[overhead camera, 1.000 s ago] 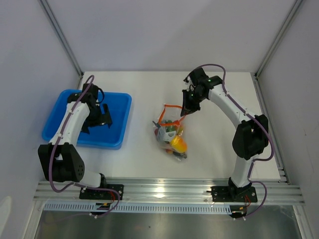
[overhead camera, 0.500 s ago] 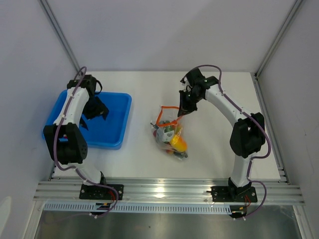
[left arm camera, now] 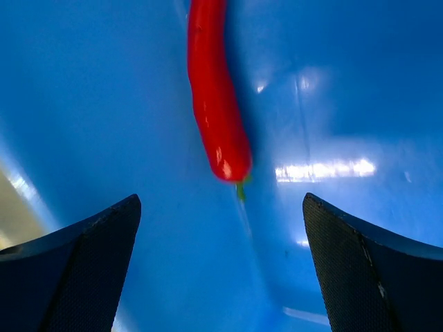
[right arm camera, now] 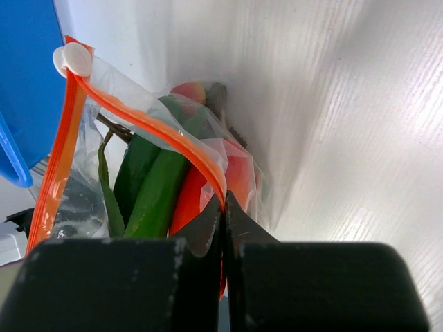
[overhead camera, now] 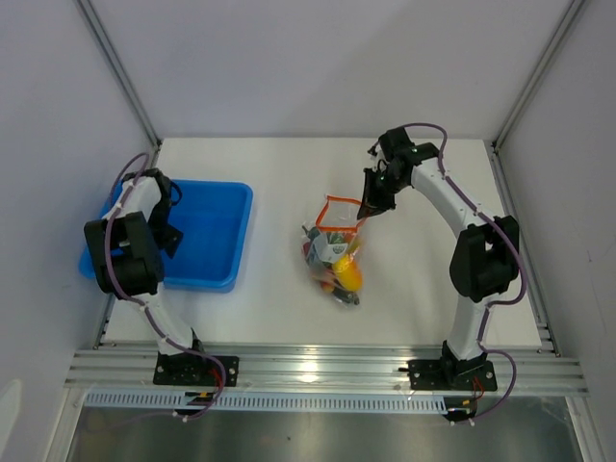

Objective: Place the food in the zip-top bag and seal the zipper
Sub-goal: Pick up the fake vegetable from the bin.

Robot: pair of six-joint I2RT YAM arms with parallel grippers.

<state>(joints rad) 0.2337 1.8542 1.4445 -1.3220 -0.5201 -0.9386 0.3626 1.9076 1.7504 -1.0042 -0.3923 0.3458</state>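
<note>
The clear zip-top bag [overhead camera: 334, 252] lies mid-table holding food: a yellow-orange mango [overhead camera: 347, 277], green peppers [right arm camera: 154, 187] and a red piece [right arm camera: 188, 202]. Its orange zipper [right arm camera: 142, 119] runs along the mouth, with a white slider [right arm camera: 72, 59] at the far end. My right gripper [overhead camera: 371, 206] is shut on the zipper strip at the bag's upper right corner [right arm camera: 225, 202]. My left gripper [left arm camera: 220, 204] hangs open low inside the blue tray, just short of a long red chili [left arm camera: 216, 104] that lies on the tray floor. In the top view the left arm hides this chili.
The blue tray [overhead camera: 210, 241] sits at the table's left side, with the left arm [overhead camera: 135, 226] folded over its left edge. Grey walls and metal rails close in the table at the back and on both sides.
The left arm has swung back towards the tray's left edge and folded up. The right gripper has carried the bag's corner a little to the right, pulling the mouth and bag that way.
</note>
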